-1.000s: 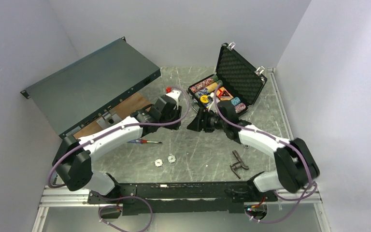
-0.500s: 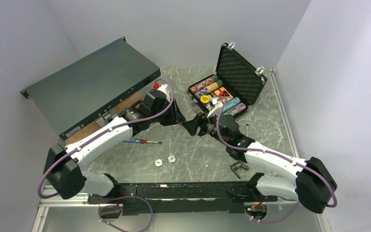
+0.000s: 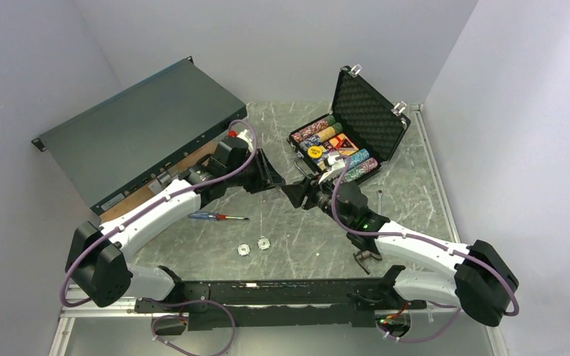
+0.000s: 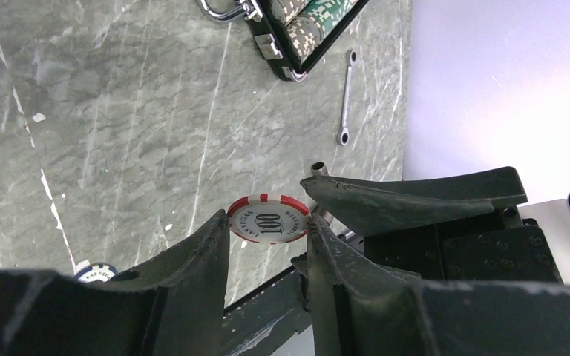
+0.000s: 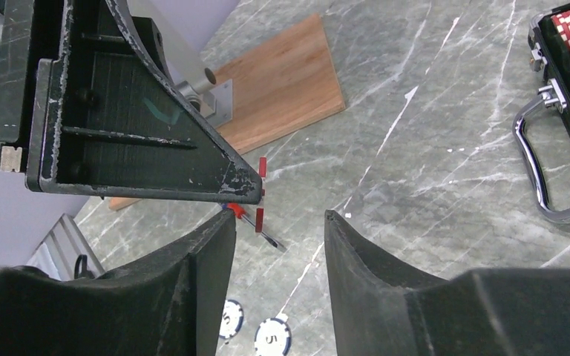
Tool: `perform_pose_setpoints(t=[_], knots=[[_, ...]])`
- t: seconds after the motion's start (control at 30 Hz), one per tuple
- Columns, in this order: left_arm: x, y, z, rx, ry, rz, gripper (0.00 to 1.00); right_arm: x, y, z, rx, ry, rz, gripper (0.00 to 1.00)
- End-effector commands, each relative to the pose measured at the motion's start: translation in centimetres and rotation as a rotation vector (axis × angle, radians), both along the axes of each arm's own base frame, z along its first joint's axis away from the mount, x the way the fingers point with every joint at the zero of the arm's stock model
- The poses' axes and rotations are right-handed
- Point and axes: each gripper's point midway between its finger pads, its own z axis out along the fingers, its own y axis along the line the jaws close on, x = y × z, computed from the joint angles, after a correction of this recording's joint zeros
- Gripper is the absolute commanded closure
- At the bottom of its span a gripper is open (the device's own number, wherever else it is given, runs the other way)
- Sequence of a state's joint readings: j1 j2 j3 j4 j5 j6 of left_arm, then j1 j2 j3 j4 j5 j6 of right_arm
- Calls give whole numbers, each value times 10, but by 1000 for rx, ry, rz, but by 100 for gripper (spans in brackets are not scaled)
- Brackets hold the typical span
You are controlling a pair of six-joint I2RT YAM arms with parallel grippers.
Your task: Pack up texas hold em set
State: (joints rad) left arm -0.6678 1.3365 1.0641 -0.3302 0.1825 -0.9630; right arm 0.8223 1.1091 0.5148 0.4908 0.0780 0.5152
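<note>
The black briefcase stands open at the back right, its foam lid up and rows of multicoloured poker chips inside. My left gripper is shut on a red-white "100" chip held above the table. In the right wrist view that chip shows edge-on at the left fingertip. My right gripper is open and empty, tip to tip with the left one; its jaws stand wide apart just short of the chip. Two white-blue chips lie on the table near the front.
A red-blue handled screwdriver lies left of centre. A small silver wrench lies right of the case. A large grey metal chassis and a wooden board fill the back left. A dark tool lies under my right arm.
My right arm has risen and brought its open gripper up to the left gripper's tip. My left wrist has risen, with the chip still in it.
</note>
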Motion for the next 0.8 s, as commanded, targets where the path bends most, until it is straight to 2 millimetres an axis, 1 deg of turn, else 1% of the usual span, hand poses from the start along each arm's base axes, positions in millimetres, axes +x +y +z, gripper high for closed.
perform_pose_setpoints(t=[0.0,0.13,0.27,0.4,0.53,0.7,0.77], knots=[[3,-7,22,-92,-38,-14,100,6,6,22,49,-64,-5,53],[1,-7,22,-101,-50,-22,100,8,7,20,48,-54,-12,55],[0,-5,17,-95,-39,-25,100,8,13,21,55,-53,6,56],[-1,-7,16,-111,-38,-40,100,9,18,18,52,-46,24,60],[-1,-6,14,-109,-40,-44,100,10,21,15,53,-37,29,67],[-1,-5,16,-113,-55,-53,100,10,24,16,61,-40,40,73],[-1,-3,16,-112,-58,-46,100,10,26,16,58,-43,47,80]])
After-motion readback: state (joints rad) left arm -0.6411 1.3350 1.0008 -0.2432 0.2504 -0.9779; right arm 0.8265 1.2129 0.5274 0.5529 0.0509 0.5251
